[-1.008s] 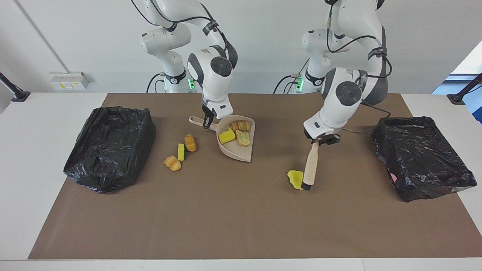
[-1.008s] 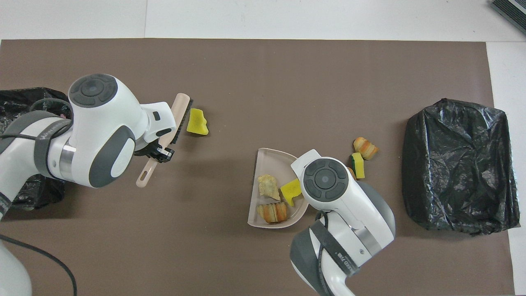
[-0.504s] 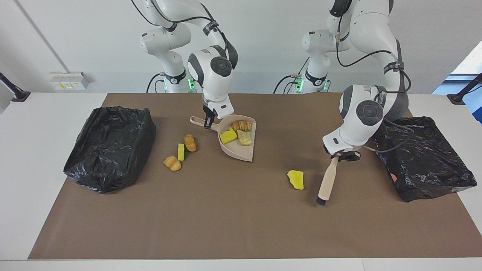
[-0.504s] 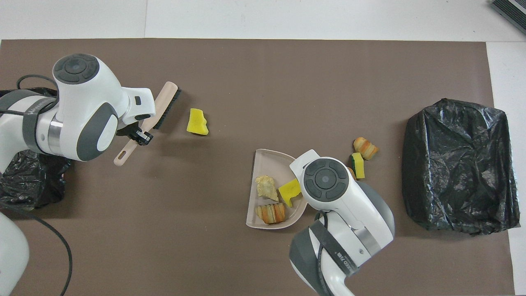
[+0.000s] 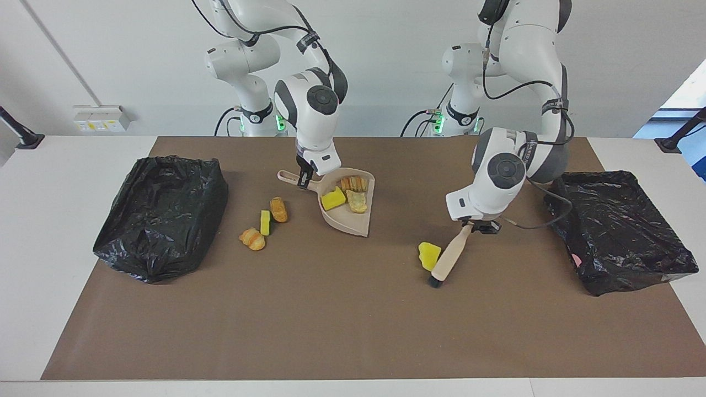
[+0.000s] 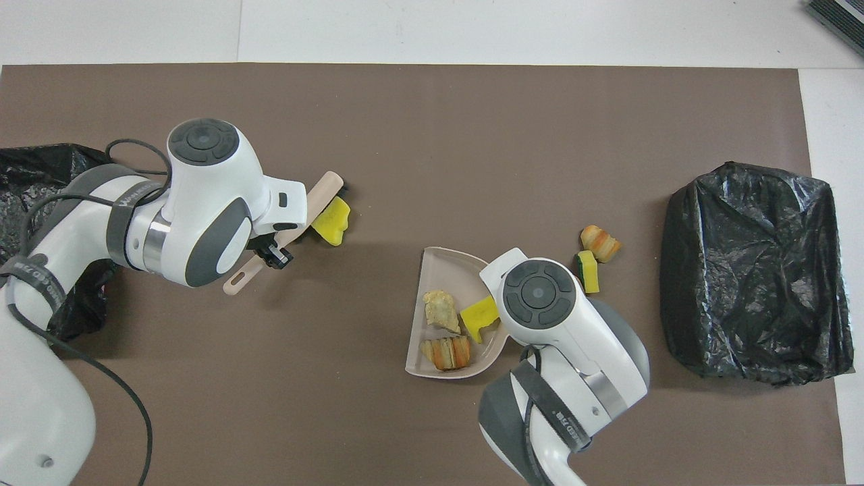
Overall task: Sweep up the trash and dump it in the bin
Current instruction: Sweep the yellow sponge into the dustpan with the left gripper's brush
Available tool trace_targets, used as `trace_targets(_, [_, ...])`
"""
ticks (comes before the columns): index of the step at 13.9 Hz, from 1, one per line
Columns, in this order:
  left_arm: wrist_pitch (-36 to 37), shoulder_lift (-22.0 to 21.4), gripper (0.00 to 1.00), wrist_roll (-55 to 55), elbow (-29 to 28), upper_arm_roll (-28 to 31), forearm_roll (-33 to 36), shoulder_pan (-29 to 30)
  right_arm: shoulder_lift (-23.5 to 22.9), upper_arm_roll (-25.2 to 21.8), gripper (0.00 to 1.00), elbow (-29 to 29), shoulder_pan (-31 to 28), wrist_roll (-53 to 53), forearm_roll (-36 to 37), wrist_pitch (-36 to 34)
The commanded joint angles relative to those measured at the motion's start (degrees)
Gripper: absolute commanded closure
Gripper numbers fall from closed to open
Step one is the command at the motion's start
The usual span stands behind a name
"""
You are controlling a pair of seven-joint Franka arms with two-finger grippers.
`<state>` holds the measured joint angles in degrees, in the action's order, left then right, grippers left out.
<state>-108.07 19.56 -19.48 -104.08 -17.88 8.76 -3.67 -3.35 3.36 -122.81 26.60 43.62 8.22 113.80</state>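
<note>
- Trash first: three pieces sit in the dustpan [image 5: 348, 208] — a yellow sponge chunk [image 5: 332, 198], a striped bread lump [image 5: 353, 183] and a pale tan lump [image 5: 357, 202].
- Loose on the brown mat [image 5: 331, 320], toward the right arm's end, a cluster of three: an orange bread lump [image 5: 279, 209], a green-backed yellow sponge [image 5: 265, 223] and another bread lump [image 5: 252, 239], all close together between the dustpan and a black-bagged bin [image 5: 160, 215].
- One more yellow sponge piece [image 5: 429, 256] lies toward the left arm's end, and the brush [image 5: 449, 256] has its bristle end right against it.
- The left gripper [image 5: 479, 226] is pinched tight on the brush's handle, brush slanting down to the mat.
- The right gripper [image 5: 303, 177] is clamped on the dustpan's handle, the pan resting on the mat near the robots.
- A second bagged bin [image 5: 618, 231] sits at the left arm's end.
- Scorecard, as I read it: three of seven collected, four to sweep, and nothing visibly dumped yet — bin contents can't be made out.
- Next job looks like pushing that lone sponge toward the pan's mouth.
</note>
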Motion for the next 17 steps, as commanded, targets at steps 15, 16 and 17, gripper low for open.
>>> trace_targets(15, [-2.9, -10.4, 1.00, 31.2, -12.1, 0.6, -16.2, -20.7, 1.8, 0.2, 1.00, -1.9, -1.3, 1.9, -0.9, 0.2])
trace_targets(16, [-2.3, -10.4, 1.00, 32.8, -11.6, 0.6, -16.4, -20.2, 1.8, 0.2, 1.00, -1.9, -1.3, 1.9, -0.9, 0.2])
trace_targets(17, [-1.9, -10.5, 1.00, 33.9, -11.4, 0.6, -17.4, -20.0, 1.8, 0.2, 1.00, -1.9, -1.3, 1.9, -0.9, 0.2])
